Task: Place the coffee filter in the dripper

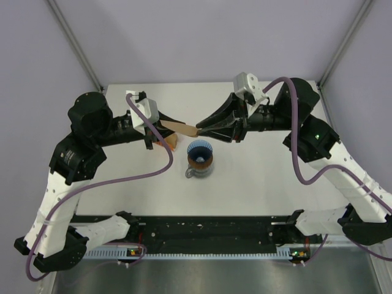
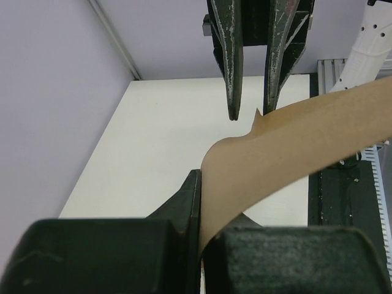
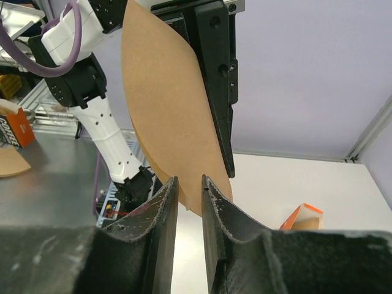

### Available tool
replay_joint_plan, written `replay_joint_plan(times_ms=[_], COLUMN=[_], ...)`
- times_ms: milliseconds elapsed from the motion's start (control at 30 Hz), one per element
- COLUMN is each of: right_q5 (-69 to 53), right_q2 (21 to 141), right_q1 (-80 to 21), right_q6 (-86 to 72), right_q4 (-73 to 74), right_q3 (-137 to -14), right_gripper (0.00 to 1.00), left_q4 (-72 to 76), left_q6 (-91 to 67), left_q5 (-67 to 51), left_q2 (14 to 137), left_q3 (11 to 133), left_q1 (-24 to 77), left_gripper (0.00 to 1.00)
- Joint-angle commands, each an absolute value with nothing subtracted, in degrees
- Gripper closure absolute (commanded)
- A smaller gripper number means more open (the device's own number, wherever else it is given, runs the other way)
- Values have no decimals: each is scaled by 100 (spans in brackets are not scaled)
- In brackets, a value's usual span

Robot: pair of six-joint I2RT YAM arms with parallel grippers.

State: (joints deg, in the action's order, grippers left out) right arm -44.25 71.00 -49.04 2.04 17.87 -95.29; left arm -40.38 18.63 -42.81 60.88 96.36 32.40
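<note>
Over the far left of the desk (image 1: 245, 196), the left gripper (image 1: 157, 126) is clamped on one end of the coffee filter (image 1: 177, 126). The filter sticks out to the right as a flat tan strip, held clear of the surface. Gripping it by one end leaves the other end free for the second arm to reach.

Beneath the strip, the orange-and-white pack (image 1: 171, 143) of filters lies on the desk, just left of the dripper.

The filter's free corner meets the right gripper (image 3: 190, 196), which reaches in from the far right with its jaws only narrowly apart. In the left wrist view the paper's tip sits at the gap between them, brushing one finger, and as far as I can judge it is not yet pinched. This looks like a handover or a two-armed opening of the folded paper, since a flat filter would not seat in a cone.

Nearer, just below where the two grippers meet, the blue dripper (image 1: 199, 153) stands mouth up on the glass jug (image 1: 191, 173). The filter hangs above and slightly beyond it, touching neither.

The paper has yet to be spread and lowered point-first into the cone. Paper this thin may crumple or slip if pinched too close to its edge.
</note>
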Motion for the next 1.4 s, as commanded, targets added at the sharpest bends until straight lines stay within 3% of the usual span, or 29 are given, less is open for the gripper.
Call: replay_joint_plan(times_ms=[0, 767, 900, 1067, 1367], right_q5=[-4386, -4342, -4289, -4175, -4254], right_q2=[7075, 7040, 7040, 6996, 6934], right_q1=[-4983, -4992, -5001, -5001, -5001], right_q6=[325, 563, 571, 641, 1247], right_q4=[1775, 1969, 1951, 2021, 2741], right_q3=[-9607, -9668, -9738, -9756, -9923], right_gripper=[77, 69, 76, 77, 64], left_q4=[-3920, -3920, -3946, -3981, -4008], left_q6=[1898, 1828, 1854, 1881, 1881], left_q5=[-4377, -4430, -4456, -4482, -4535], left_q2=[6047, 6047, 6038, 6021, 6012], left_q3=[9800, 9809, 9800, 9782, 9791], left_q1=[3261, 3270, 3270, 3270, 3270], left_gripper=[100, 100, 100, 100, 100])
